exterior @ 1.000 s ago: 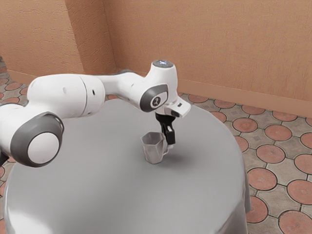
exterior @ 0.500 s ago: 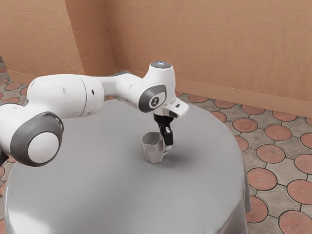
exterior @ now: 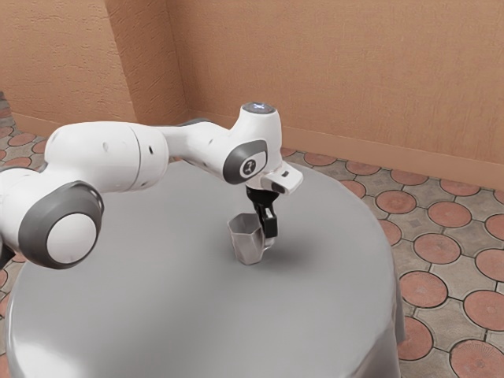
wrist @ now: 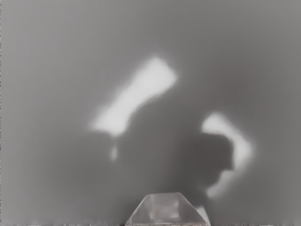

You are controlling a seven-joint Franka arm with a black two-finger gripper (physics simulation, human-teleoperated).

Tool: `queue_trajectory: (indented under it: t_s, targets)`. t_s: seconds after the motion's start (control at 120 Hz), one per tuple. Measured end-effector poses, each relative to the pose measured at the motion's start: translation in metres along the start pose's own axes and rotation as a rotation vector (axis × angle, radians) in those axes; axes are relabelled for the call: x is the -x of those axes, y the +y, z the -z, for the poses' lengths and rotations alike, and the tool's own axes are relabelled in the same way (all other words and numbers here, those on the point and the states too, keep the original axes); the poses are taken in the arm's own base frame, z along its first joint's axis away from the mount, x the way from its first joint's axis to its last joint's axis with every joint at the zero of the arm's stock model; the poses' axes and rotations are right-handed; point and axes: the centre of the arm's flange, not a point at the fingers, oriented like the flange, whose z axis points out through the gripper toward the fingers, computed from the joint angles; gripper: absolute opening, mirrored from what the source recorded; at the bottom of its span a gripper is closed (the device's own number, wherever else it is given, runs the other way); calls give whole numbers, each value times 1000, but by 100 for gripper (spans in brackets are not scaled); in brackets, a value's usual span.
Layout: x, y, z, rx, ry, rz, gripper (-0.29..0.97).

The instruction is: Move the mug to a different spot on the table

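Observation:
A grey faceted mug [exterior: 249, 239] stands upright on the round grey table [exterior: 157, 315], a little right of the table's middle in the exterior view. My black gripper [exterior: 269, 227] hangs straight down from the white hand and reaches the mug's handle, toward the exterior view's right. From this side the gripper reads as one dark shape against the mug. In the wrist view the mug's rim [wrist: 167, 209] lies just under the hand, with the arm's shadow on the table beyond it.
The table edge curves away close to the exterior view's right of the mug. Beyond it lies a floor of red round tiles [exterior: 441, 236] and an orange wall [exterior: 354, 71]. Wide bare tabletop lies in front of the mug and to its left.
My hand has shifted slightly toward the exterior view's left and settled lower at the mug's handle. The mug stands where it was.

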Motion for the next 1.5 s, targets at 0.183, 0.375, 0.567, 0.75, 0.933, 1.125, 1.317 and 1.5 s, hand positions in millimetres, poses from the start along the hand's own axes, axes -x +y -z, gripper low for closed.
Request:
queue_trajectory:
  t_s: [0.183, 0.375, 0.567, 0.75, 0.933, 1.125, 1.317, 1.5]
  targets:
    - [5, -8, 1, -17, -8, 10, 37]
    - [4, -8, 2, -30, -5, 10, 29]
    - [3, -8, 4, -56, -10, 6, 23]
    - [1, -5, 13, -89, -14, 3, 19]
    - [4, 6, 35, -98, -5, 0, 7]
    - [14, 8, 48, -123, -22, 11, 2]
    - [30, -3, 42, -135, -55, 40, -3]
    - [33, -3, 48, -107, -101, 60, -7]
